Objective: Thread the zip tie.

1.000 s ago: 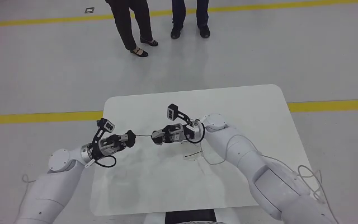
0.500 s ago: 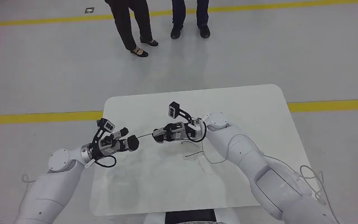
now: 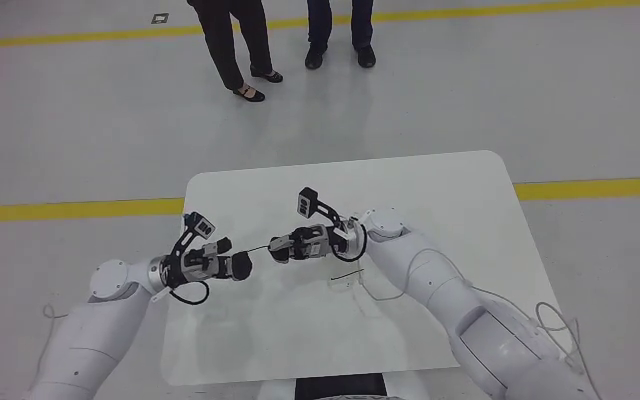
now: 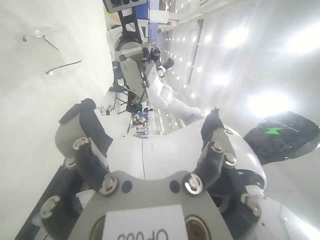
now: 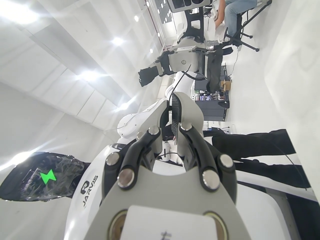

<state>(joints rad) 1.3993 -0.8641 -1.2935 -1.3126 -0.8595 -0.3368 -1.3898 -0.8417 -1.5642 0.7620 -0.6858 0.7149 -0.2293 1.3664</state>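
A thin black zip tie sticks out of my right gripper, which is shut on it above the middle of the white table. In the right wrist view the zip tie rises from the closed right gripper toward the left arm's hand. My left gripper hovers just left of the tie's free end and a little nearer the front edge. It is open. In its own view the left gripper has its fingers spread wide with nothing between them.
Two spare black zip ties lie on the table just in front of the right arm, also seen as spare ties in the left wrist view. The right half of the table is bare.
My left gripper has opened, let go of the tie's end and drifted toward the table's front edge. The right gripper, still holding the tie, has shifted slightly left.
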